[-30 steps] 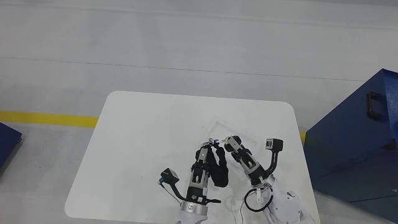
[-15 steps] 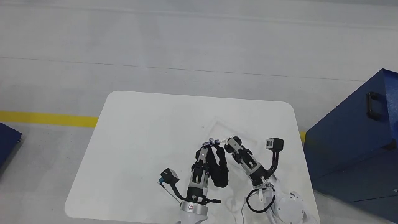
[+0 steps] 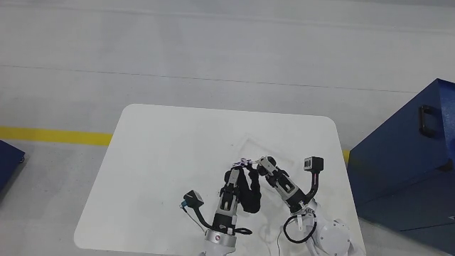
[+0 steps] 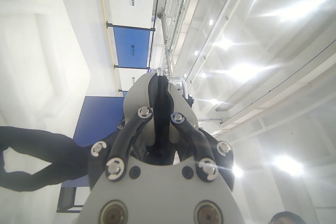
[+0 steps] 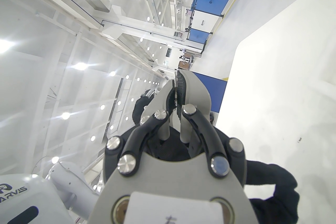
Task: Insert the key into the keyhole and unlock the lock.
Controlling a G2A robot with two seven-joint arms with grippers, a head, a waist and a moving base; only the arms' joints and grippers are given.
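Both arms sit over the near edge of the white tabletop point(image 3: 163, 156), their tips almost meeting well above it. The left gripper point(image 4: 159, 78) has its jaws clenched on a small bit of metal at the very tip, which I take to be the lock point(image 4: 159, 70). The right gripper point(image 5: 176, 83) has its jaws clamped on a thin silver piece, likely the key point(image 5: 171, 93). What looks like the lock's curved shackle point(image 4: 183, 85) shows just beside the left gripper's tip. From above, the two pieces sit close together between the tips, too small to tell whether the key has entered the keyhole. The step in hand looks like the insertion, so alignment matters most: the blade should lie along the keyhole's axis before any push, with the lock held rigid. Advance slowly and straight, since a tilted blade could jam or slip in the grip. Turn only once the key is fully seated, twisting about its own axis so the lock is not wrenched loose.
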